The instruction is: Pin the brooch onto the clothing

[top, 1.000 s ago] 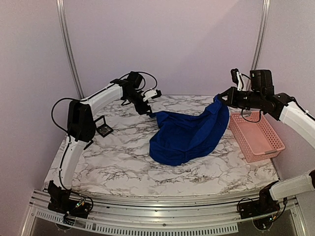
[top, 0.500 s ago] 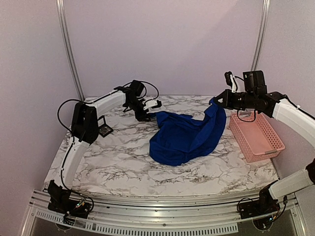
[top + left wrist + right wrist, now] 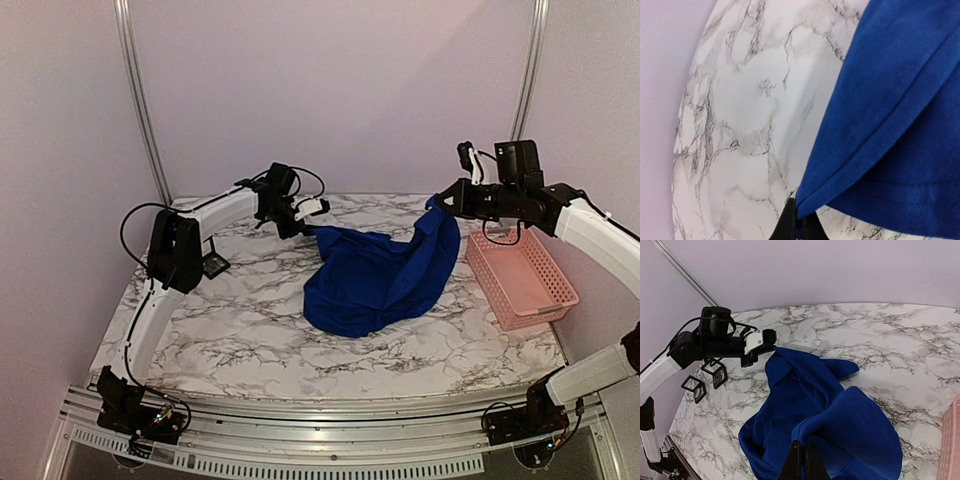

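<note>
top external view first, says one: where does everything stand?

the other: the clothing lies bunched in the middle of the marble table, not spread, its fabric plain blue in the folds. the left gripper is pinched closed on a corner at the far left. in the left wrist view its fingertips nip a folded hem. the right gripper is clamped on the opposite end, held up off the marble.

one: and the brooch?

the other: i can't find it in any view. two small black boxes sit near the left edge, well apart from the shirt. whether it's in one of them, i can't tell.

one: so what's the step in hand?

the other: i'd judge it's spreading the shirt flat, early in the task. draw the two ends apart evenly and low, so the slack in the middle pulls out without either thin pinch slipping. a jerk would likely tear cloth from the fingers. then lay it down smooth, short of the pink basket, so no fabric drapes over its rim.
</note>
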Motion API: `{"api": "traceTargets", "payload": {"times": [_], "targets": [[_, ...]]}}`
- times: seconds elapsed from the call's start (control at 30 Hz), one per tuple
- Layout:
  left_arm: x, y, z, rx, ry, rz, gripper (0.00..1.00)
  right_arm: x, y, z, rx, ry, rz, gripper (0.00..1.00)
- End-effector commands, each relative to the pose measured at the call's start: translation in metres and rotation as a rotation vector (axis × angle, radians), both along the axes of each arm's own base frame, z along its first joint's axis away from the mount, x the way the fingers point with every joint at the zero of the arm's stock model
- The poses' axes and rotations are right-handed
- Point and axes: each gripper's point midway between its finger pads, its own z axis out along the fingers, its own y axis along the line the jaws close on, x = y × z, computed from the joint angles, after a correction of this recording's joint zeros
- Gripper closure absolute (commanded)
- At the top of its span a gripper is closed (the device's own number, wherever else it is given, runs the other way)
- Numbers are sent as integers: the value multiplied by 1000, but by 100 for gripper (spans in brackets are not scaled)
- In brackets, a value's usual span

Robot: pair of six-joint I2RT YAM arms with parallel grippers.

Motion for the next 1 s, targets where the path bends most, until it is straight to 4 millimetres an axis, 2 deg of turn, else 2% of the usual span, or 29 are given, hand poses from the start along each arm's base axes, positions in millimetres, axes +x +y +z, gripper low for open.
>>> {"api": "traceTargets", "payload": {"times": [0.0,0.03,0.1,0.17,0.23,0.27,0.33,0.37,0.4,0.43,0.5,0.53,0.6,0.63,0.7,0.8,0.87,0.9,0.97], "targets": [[21,20,113,-45,-208,127,98,28,-20,63,-57,-177,-80,100],[21,26,139,-50,-257,149,98,42,-26,75,-73,-196,-103,100],[17,36,198,-71,-356,189,98,66,-42,114,-102,-275,-152,100],[2,50,261,-108,-441,222,98,84,-59,156,-104,-353,-198,100],[-20,64,312,-131,-499,236,98,89,-70,201,-83,-442,-225,100],[-39,72,344,-152,-535,236,98,87,-71,220,-71,-481,-224,100],[-72,85,379,-166,-557,232,98,72,-67,254,-46,-562,-184,100],[-90,90,392,-174,-556,231,98,65,-64,261,-36,-581,-164,100],[-108,95,399,-182,-541,230,98,49,-63,272,-22,-605,-141,100],[-127,99,405,-193,-520,226,98,40,-62,273,-16,-606,-125,100],[-168,104,404,-189,-454,197,98,8,-57,279,11,-609,-62,100],[-188,106,401,-182,-422,178,98,-5,-51,273,20,-594,-7,100],[-225,110,393,-177,-364,141,98,-41,-37,269,50,-569,126,100],[-244,112,388,-177,-332,119,98,-66,-31,273,69,-567,191,100],[-279,116,378,-181,-272,73,98,-98,-32,279,91,-565,226,100],[-324,119,381,-237,-217,-20,98,-147,-43,295,128,-596,218,100],[-350,119,380,-265,-161,-103,98,-171,-45,295,145,-588,233,100],[-356,120,377,-262,-143,-122,98,-177,-46,290,150,-563,237,100],[-357,123,369,-245,-120,-118,98,-169,-46,264,157,-448,211,100]]}}
